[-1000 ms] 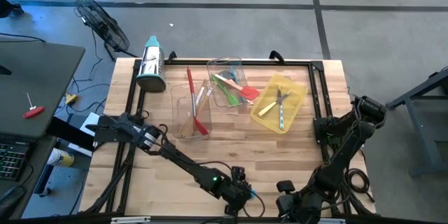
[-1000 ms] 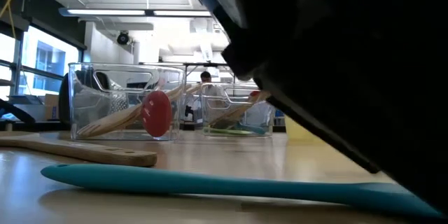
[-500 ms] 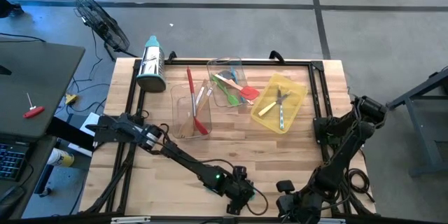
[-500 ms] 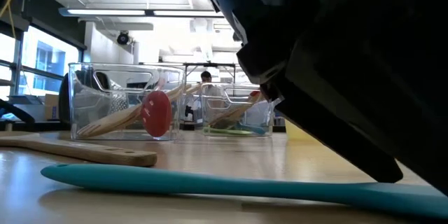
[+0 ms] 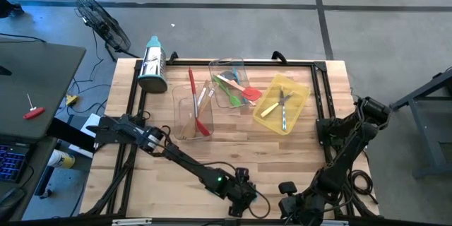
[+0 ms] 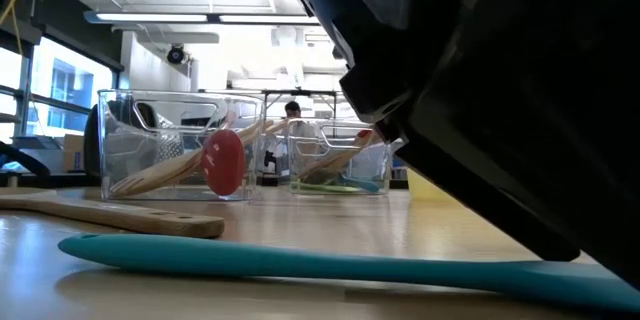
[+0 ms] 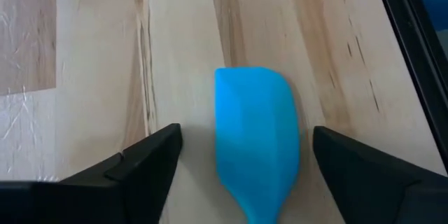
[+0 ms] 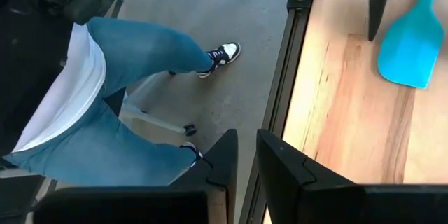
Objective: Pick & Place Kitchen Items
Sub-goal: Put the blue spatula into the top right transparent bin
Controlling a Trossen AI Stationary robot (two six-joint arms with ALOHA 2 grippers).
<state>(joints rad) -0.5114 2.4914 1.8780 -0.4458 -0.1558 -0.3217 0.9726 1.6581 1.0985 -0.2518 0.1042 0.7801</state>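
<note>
A teal spatula [image 6: 300, 260] lies flat on the wood table by its near edge. My left gripper [image 7: 245, 175] hangs open just above it. Its two fingers stand on either side of the spatula's blade [image 7: 255, 136] and do not touch it. In the high view this gripper [image 5: 244, 196] sits low at the near edge and covers the spatula. My right gripper [image 8: 248, 164] waits shut and holds nothing, to the right at the near edge [image 5: 286, 199]. Its view shows the teal blade [image 8: 413, 45] on the table. A wooden utensil [image 6: 120, 215] lies flat on the table nearby.
At the far middle stand two clear trays [image 5: 192, 109] [image 5: 229, 85] with red, green and wooden utensils, and a yellow tray [image 5: 282, 102] with metal cutlery. A steel grater [image 5: 152, 63] lies at the far left. A person in jeans [image 8: 105, 77] is beyond the table's near edge.
My left gripper has come down toward the teal spatula near the table's near edge and has tipped a little steeper. Its fingers have stayed wide apart. The spatula has not moved.
</note>
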